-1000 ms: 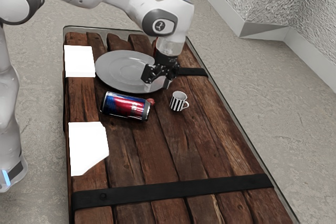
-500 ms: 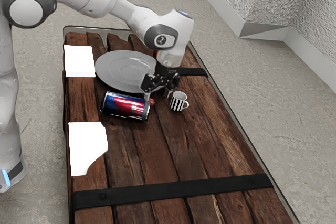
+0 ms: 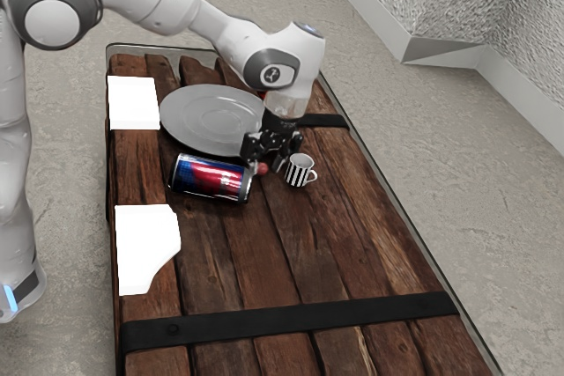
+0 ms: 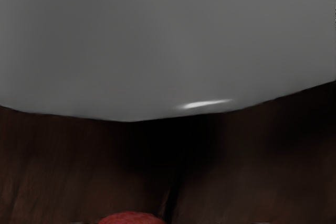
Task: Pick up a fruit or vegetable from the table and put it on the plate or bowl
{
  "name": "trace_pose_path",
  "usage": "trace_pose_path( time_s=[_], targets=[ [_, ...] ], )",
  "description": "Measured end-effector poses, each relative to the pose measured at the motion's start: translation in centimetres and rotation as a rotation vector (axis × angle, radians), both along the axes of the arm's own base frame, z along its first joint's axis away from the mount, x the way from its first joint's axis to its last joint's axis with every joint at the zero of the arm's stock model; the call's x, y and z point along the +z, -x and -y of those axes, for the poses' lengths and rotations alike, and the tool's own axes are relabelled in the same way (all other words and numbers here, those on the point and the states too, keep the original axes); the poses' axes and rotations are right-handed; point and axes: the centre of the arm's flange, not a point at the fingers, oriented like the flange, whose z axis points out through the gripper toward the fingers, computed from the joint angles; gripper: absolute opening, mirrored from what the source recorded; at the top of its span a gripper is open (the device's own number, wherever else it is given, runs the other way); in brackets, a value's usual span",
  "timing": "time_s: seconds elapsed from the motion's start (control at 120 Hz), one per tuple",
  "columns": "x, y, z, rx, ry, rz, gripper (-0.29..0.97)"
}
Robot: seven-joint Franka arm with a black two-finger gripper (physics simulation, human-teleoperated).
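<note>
A small red fruit (image 3: 263,167) lies on the wooden table between a lying can and a striped cup, just past the rim of the grey plate (image 3: 210,116). My gripper (image 3: 264,163) is low over the fruit, open, with one finger on each side of it. In the wrist view the fruit (image 4: 128,217) sits right under the hand, and the plate (image 4: 157,40) lies just beyond it across a strip of dark wood.
A red and blue can (image 3: 210,177) lies close to the gripper on the exterior view's left. A black-and-white striped cup (image 3: 300,170) stands close on its right. Two white blocks (image 3: 132,101) (image 3: 145,244) lie along the table's left edge. A black strap (image 3: 291,319) crosses the near end.
My hand has come down from beside the plate's rim to table height, and its fingers now stand on either side of the red fruit. The other things have not moved.
</note>
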Motion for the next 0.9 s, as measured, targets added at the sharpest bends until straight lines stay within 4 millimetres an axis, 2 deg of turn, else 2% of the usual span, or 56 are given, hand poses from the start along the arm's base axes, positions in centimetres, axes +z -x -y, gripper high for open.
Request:
trace_pose_path(
  time_s=[0.208,0.483,0.6,0.833,0.9],
  targets=[
    [0.0,-0.1,0.0,-0.009,0.003,0.007,0.18],
    [0.8,0.4,0.1,-0.012,0.006,0.021,0.15],
    [2.9,2.2,0.4,-0.013,0.016,0.056,0.14],
    [11.2,4.9,-0.9,-0.017,-0.035,0.192,0.14],
    [12.8,5.8,-2.8,0.013,-0.058,0.205,0.14]
  ],
)
